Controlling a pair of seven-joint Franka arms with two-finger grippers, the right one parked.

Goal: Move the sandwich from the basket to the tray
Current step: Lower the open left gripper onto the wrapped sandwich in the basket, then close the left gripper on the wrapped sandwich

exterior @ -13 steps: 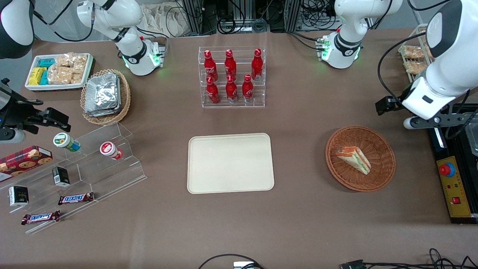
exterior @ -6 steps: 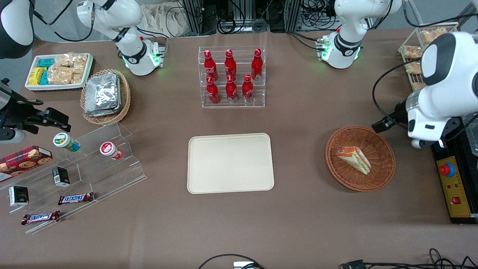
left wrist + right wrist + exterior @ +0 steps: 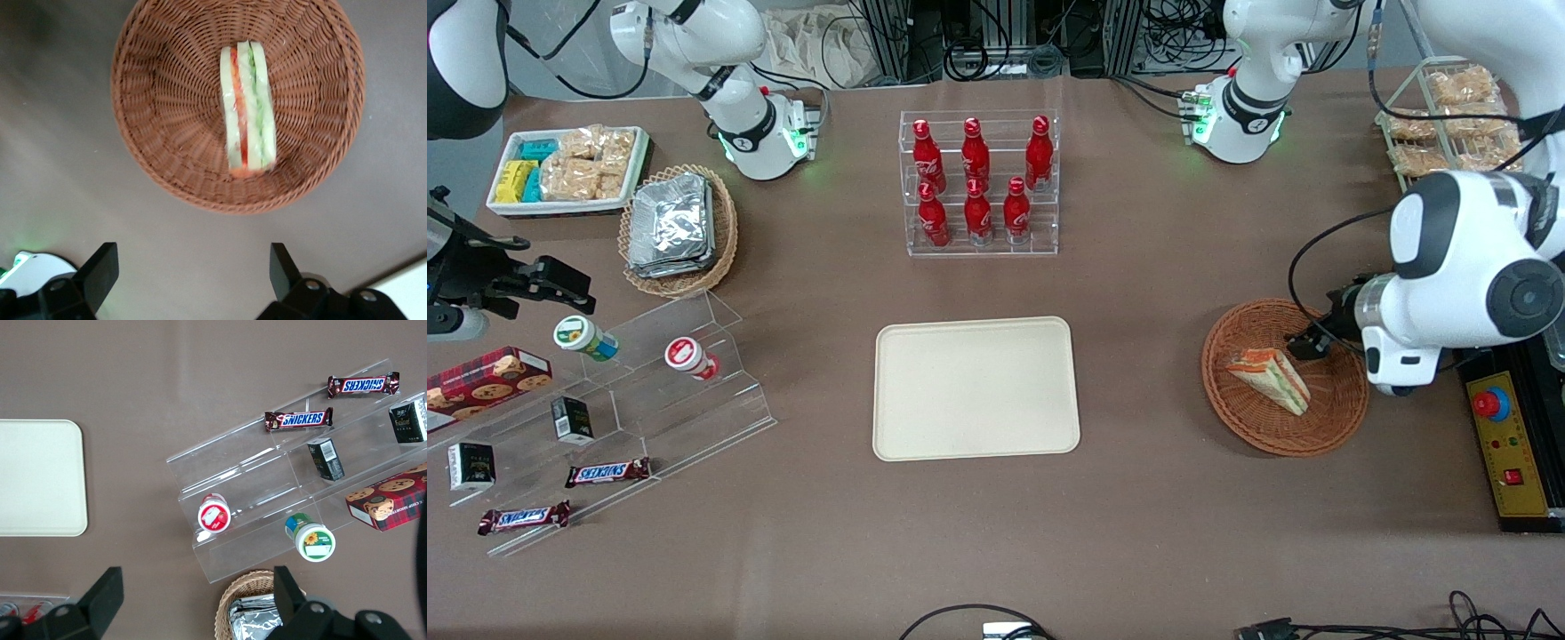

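Observation:
The sandwich (image 3: pixel 1270 380) (image 3: pixel 247 110), a wrapped white wedge with orange and green layers, lies in the reddish-brown wicker basket (image 3: pixel 1285 436) (image 3: pixel 167 100). The cream tray (image 3: pixel 975 388) sits bare on the table beside the basket, toward the parked arm's end. My left gripper (image 3: pixel 1318 338) (image 3: pixel 192 270) hangs above the basket's rim on the working arm's side. It is open wide, with only brown table showing between its dark fingers (image 3: pixel 101 267). It touches neither basket nor sandwich.
A clear rack of red bottles (image 3: pixel 978 182) stands farther from the front camera than the tray. A wire rack of snack packets (image 3: pixel 1449 120) and a yellow control box with a red button (image 3: pixel 1507 444) flank the working arm. Acrylic steps (image 3: pixel 631 400) lie toward the parked arm.
The left arm has come down toward the basket, bringing the gripper over its rim. Sandwich, basket and tray have not moved.

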